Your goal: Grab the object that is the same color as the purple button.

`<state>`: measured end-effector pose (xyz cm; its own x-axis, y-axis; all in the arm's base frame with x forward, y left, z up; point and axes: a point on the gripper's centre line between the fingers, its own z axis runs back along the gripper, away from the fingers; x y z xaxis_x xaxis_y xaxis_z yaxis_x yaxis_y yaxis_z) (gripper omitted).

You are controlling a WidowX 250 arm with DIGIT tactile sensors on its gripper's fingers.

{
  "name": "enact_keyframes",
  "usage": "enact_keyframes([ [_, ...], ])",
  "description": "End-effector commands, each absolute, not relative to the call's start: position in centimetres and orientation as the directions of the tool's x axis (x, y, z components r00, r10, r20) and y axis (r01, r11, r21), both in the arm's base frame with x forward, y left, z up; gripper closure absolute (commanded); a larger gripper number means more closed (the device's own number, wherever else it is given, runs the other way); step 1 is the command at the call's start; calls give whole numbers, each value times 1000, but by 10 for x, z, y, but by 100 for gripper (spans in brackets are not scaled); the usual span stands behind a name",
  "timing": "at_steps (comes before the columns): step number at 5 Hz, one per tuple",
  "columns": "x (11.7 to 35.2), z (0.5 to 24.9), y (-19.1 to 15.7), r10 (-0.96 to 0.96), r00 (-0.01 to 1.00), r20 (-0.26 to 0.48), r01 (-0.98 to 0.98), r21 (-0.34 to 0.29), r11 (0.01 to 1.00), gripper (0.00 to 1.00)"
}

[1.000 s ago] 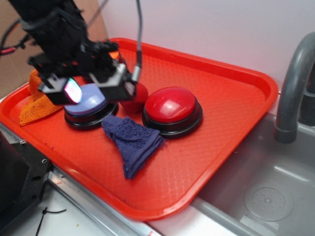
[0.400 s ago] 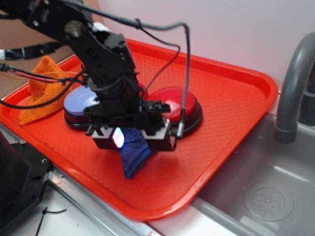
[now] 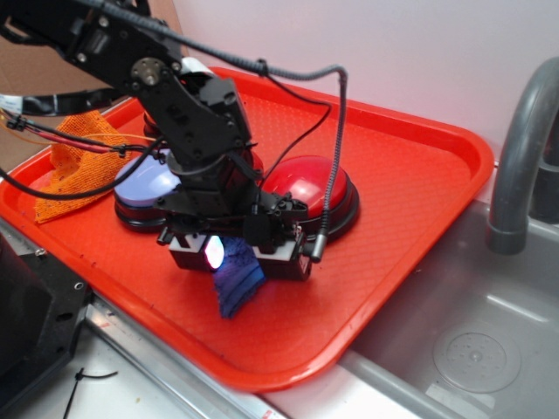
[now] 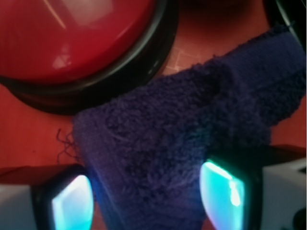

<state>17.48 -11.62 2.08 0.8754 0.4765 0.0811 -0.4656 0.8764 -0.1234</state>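
The object, a small dark purple-blue terry rag (image 3: 236,281), lies on the red tray (image 3: 437,144) in front of the buttons. My gripper (image 3: 238,257) has come down over it and covers its upper half. In the wrist view the rag (image 4: 192,124) fills the gap between my glowing pads (image 4: 72,206), which stand wide on either side of it, so my gripper (image 4: 146,199) is open and straddling the rag. The pale lavender purple button (image 3: 141,182) sits left of the arm, partly hidden by it.
A large red dome button (image 3: 307,179) stands just behind the rag, close to my fingers, and shows at the top of the wrist view (image 4: 72,33). An orange knitted cloth (image 3: 74,166) lies at the tray's left edge. A grey faucet (image 3: 520,157) and sink (image 3: 472,349) are at the right.
My gripper has moved from above the lavender button forward and right to the rag, then lowered a little further so that its fingers straddle it. The rag has not moved.
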Motion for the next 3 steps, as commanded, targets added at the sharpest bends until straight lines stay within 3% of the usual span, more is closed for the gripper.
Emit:
enact_keyframes([
  [1,185,19,-107,503,858,98,-492,-119,862,100],
  [3,187,30,-100,501,860,100,-489,-124,864,100],
])
